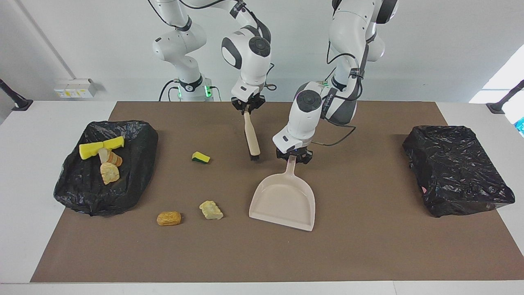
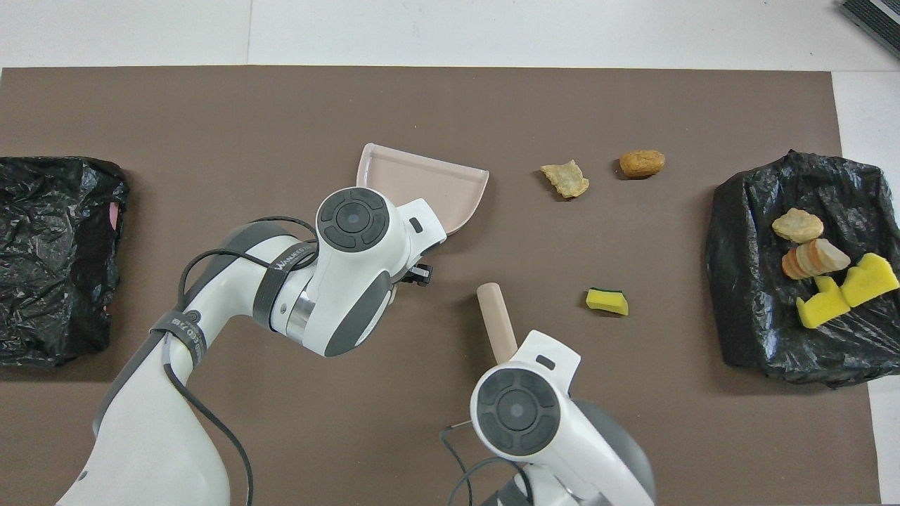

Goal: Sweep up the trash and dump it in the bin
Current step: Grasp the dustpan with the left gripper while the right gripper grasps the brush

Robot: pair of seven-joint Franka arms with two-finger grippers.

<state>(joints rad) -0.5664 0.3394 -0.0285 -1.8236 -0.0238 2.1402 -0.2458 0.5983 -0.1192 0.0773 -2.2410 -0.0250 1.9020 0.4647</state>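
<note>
Yellow-green sponge [image 1: 200, 157] lies flat — long axis running end-to-end of table.

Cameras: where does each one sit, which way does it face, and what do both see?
Facing view: high across the table, looking back at the robots; shows both arms cut off at the top, the left tool on the dustpan handle, the right tool holding the brush.
Overhead view: high above the robots' end, looking forward and down; shows both wrists from above, hiding the grip points.
Shared: dustpan, brush, three loose scraps, both black bags, mirrored half a turn.
</note>
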